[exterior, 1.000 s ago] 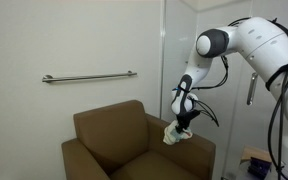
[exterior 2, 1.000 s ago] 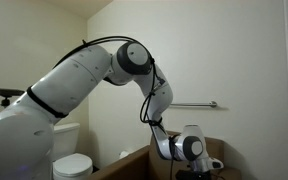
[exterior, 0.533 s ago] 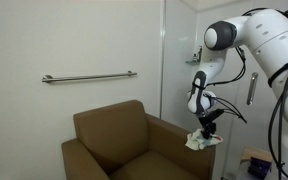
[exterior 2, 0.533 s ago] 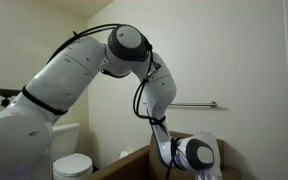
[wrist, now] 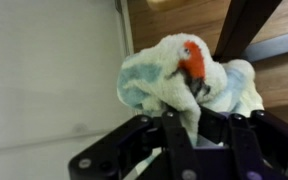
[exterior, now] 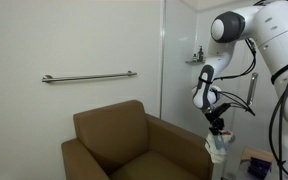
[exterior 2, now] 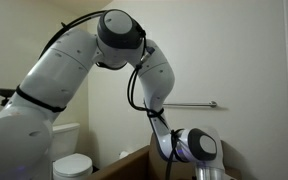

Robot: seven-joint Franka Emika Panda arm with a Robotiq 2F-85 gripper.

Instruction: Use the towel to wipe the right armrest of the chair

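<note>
My gripper is shut on a crumpled pale towel with light-blue and orange patches. The towel hangs just past the front end of the brown armchair's armrest on the side nearest the arm. In the wrist view the towel bunches between the black fingers. In an exterior view only the wrist shows, and the towel is hidden.
A metal grab bar runs along the white wall above the chair. A toilet stands low at one side. A glass partition stands behind the arm. A wooden floor shows in the wrist view.
My gripper has drawn the towel along the armrest from near the backrest to past its front end, and has risen a little higher.
</note>
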